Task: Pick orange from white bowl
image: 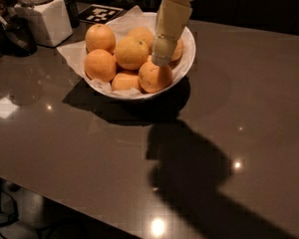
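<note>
The white bowl [188, 55] stands at the back middle of the dark table, lined with crumpled white paper and holding several oranges. The orange [131, 53] with a small dark speck lies in the middle of the pile. My gripper [159, 59], cream-coloured, hangs over the right part of the bowl. Its tip is just right of the speckled orange and just above another orange [154, 77] at the bowl's front. It hides part of an orange at the bowl's right side.
A square white canister [45, 20] stands at the back left, with a dark object [17, 34] beside it. A black-and-white marker tag [99, 14] lies behind the bowl. The table's front edge [89, 208] runs diagonally at lower left.
</note>
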Controlling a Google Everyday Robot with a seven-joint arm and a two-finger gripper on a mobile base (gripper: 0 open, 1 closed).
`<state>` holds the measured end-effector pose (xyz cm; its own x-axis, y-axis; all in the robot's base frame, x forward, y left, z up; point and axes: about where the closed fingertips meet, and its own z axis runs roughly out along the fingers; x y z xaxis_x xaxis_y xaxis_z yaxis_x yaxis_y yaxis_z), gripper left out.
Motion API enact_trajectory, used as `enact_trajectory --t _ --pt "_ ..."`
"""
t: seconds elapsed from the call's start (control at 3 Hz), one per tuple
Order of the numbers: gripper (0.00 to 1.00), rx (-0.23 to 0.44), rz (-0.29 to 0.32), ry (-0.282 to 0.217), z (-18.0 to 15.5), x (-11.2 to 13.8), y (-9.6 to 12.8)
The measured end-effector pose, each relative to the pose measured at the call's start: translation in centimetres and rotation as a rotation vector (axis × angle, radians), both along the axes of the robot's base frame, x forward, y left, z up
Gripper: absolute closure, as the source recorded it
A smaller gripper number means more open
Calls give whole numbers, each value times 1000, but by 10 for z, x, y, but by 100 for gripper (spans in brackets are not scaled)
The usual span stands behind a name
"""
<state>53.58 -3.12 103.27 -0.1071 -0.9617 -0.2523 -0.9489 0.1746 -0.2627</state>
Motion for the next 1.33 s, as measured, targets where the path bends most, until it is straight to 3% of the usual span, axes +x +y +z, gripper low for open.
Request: enact_trajectory --t 0.33,0.67,1.0,1.33 --pt "0 76 5 16 2 16 22" --pt "10 123 -5 47 4 33 38" --pt "18 158 -23 83 0 48 48" --pt "19 180 -34 116 -7 58 57"
